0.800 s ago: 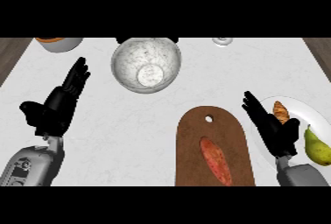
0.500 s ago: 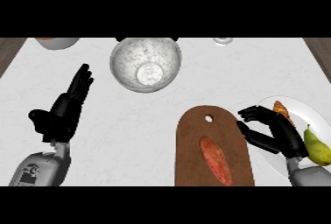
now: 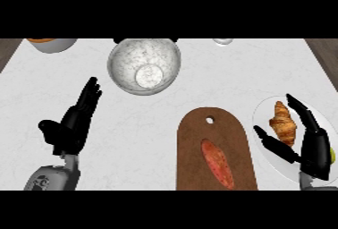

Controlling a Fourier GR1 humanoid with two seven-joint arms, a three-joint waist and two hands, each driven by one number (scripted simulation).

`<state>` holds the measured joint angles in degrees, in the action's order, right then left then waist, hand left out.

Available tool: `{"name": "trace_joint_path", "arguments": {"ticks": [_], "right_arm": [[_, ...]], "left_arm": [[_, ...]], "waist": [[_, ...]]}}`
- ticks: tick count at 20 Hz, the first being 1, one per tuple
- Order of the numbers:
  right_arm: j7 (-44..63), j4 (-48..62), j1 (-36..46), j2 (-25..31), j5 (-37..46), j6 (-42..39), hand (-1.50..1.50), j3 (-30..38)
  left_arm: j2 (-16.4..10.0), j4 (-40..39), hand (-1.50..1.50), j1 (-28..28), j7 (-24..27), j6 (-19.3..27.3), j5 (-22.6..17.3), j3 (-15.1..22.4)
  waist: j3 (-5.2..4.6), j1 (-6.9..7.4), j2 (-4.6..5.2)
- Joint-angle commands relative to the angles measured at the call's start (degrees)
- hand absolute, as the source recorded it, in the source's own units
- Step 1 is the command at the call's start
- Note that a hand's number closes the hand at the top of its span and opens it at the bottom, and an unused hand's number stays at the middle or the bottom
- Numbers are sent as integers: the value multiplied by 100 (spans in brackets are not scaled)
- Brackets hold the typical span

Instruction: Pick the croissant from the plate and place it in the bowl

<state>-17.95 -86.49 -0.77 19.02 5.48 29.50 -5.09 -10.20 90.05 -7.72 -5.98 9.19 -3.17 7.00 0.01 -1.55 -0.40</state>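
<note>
**Right hand spread around the croissant, nothing gripped**

White marbled counter [image 3: 138, 134] pretty much fills the head view.

On the right hand [image 3: 315, 150] we see the fingers [image 3: 300, 109] stretched out nearly straight along the far side of the croissant [image 3: 284, 124], with the thumb [image 3: 272, 142] splayed wide on the near-left side. So the pastry sits in the gap between them, with nothing curled round it. We can't tell whether any finger actually touches it. The croissant lies on the white plate [image 3: 266, 111] at the right edge of the counter.

The left hand [image 3: 68, 129] is open too, fingers straight and pointing up, holding nothing, over bare counter at the left.

Just left of the plate is a brown cutting board [image 3: 224, 127] with a reddish piece of food [image 3: 217, 163] on it. The big grey bowl [image 3: 128, 62] sits up near the far edge, well apart from the plate. There's open counter between the board's top end and the bowl. A small bowl [image 3: 52, 44] is tucked in the far-left corner.
</note>
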Motion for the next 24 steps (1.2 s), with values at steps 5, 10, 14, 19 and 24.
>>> {"name": "trace_joint_path", "arguments": {"ticks": [5,10,14,19,24], "right_arm": [[1294,-1965,-726,431,1229,768,-150,50],[3468,-2754,-798,854,2137,274,-150,171],[4396,-2469,-228,870,2148,-446,-150,190],[5246,-2163,55,1227,1708,-1409,-150,368],[5522,-1832,7,1005,1906,-1750,-150,64]], "left_arm": [[205,-157,0,36,184,76,192,69],[175,-101,0,56,149,-49,105,4],[122,19,0,139,178,-167,30,-94],[409,-134,0,-37,136,70,346,180],[525,-198,0,-66,133,82,394,191]], "waist": [[-13,72,17],[-17,111,24],[-8,179,42],[-5,170,51],[-1,157,48]]}}
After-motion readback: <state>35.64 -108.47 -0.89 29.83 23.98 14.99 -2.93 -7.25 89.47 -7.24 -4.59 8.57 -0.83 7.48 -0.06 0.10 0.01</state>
